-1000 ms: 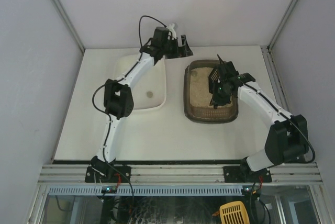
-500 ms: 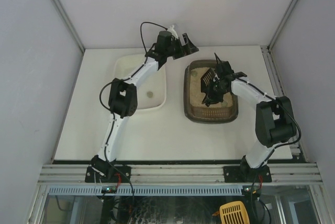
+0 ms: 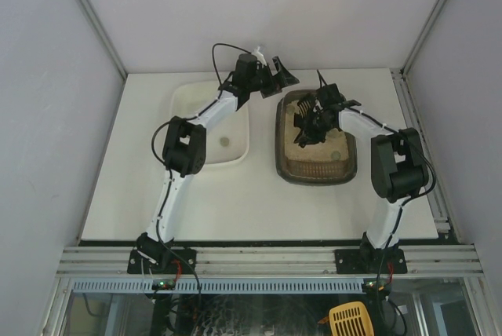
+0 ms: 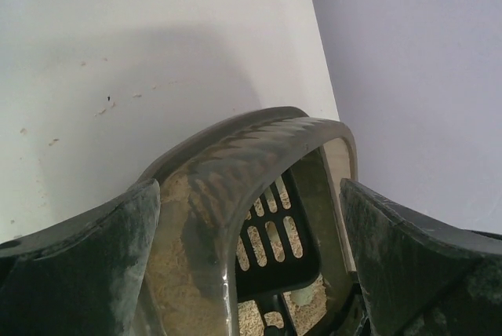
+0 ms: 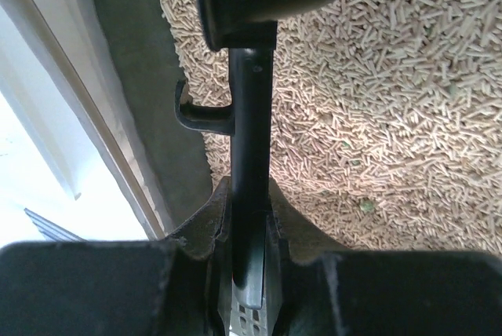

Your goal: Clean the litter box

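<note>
The dark brown-grey litter box [image 3: 279,147] with beige pellet litter [image 5: 376,100] sits right of centre. My right gripper [image 3: 320,120] is shut on the handle [image 5: 249,116] of a black slotted scoop [image 3: 301,116], held over the litter at the box's far left part. My left gripper [image 3: 281,77] is open at the box's far left corner. In the left wrist view its fingers [image 4: 86,265] stand wide on either side of the corner rim [image 4: 235,155], with the scoop head [image 4: 274,234] inside the box. A pale greenish lump [image 4: 303,297] lies by the scoop.
A plain white tub [image 3: 185,104] stands left of the litter box, with a small dark spot on its floor. Walls enclose the table at the back and both sides. A yellow scoop [image 3: 350,320] lies below the table's front rail.
My right arm has swung the scoop left and toward the far end of the box. My left gripper has moved right, up to the box's far left corner.
</note>
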